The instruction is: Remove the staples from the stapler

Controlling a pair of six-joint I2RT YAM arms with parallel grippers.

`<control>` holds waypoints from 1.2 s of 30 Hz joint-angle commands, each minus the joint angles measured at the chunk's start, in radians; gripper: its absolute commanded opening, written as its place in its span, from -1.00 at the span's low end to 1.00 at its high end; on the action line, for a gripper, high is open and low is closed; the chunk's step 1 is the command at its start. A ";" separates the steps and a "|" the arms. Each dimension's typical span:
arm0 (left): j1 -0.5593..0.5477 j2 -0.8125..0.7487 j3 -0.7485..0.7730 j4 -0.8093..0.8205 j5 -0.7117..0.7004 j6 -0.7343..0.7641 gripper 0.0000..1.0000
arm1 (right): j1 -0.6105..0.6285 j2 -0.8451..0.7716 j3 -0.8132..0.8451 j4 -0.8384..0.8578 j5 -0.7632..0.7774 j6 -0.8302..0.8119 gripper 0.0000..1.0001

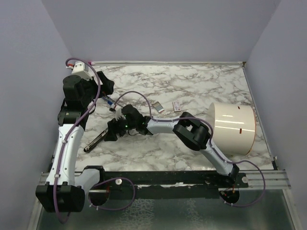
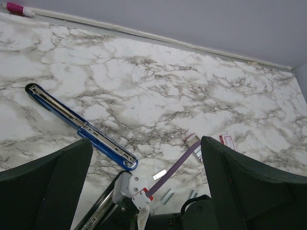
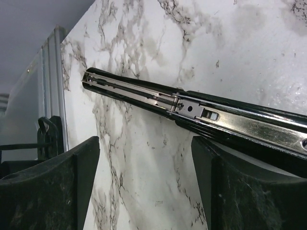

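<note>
The right gripper is spread with nothing between the fingers, and it hangs low over the table. Just past the fingertips lies the stapler. It is folded open: a long black body, silvery channel facing up, spring and pusher showing. Can't tell if it touches the right-hand finger. In the top view it's the dark bar running out from the right gripper toward the near left. Can't tell if any strips sit in the channel.

The left gripper is spread wide and empty, up off the table and apart from the stapler. Under it a blue bar lies flat, untouched. A few loose staples, small silvery strips, lie on the table near the right wrist. A white card with red marks sits farther right.

Handling, as a judgement:
- **Stapler:** stiff metal and light, so it likely skids on the smooth top if pushed from one side. It is hinged, so the halves may swing.
- **Best hold:** across the two long sides of the black body, mid-length or toward the hinge end, clear of spring and open channel. A top-to-bottom pinch would press on the channel.
- **Staples:** tiny, thin and snap apart easily. They lie flat, so they're hard to pinch and are better tipped or slid out than picked.
</note>
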 commanded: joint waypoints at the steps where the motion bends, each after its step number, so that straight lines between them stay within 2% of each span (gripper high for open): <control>1: -0.007 0.029 0.091 0.036 0.000 0.035 0.98 | 0.006 -0.017 0.015 0.021 0.034 0.016 0.55; 6: -0.007 0.070 0.140 0.060 0.005 0.032 0.98 | -0.038 -0.268 -0.233 0.012 0.052 -0.064 0.62; 9: -0.007 0.096 0.142 0.084 0.012 0.027 0.98 | -0.098 -0.439 -0.369 -0.054 0.101 -0.140 0.70; 14: -0.007 0.126 0.109 0.122 0.015 0.051 0.98 | -0.208 -0.572 -0.427 -0.242 0.217 -0.323 0.85; 17: -0.008 0.137 0.080 0.128 -0.007 0.083 0.98 | -0.265 -0.567 -0.376 -0.366 0.300 -0.403 0.87; 21: -0.008 0.136 0.024 0.142 -0.065 0.137 0.98 | -0.306 -0.535 -0.320 -0.435 0.355 -0.499 0.92; 23: -0.007 0.146 -0.019 0.171 -0.090 0.153 0.98 | -0.315 -0.474 -0.231 -0.546 0.401 -0.551 0.93; 26: -0.007 0.167 -0.032 0.158 -0.072 0.164 0.98 | -0.333 -0.426 -0.144 -0.628 0.454 -0.592 0.94; 36: -0.007 0.149 -0.067 0.168 -0.035 0.145 0.98 | -0.402 -0.266 0.064 -0.775 0.387 -0.590 0.96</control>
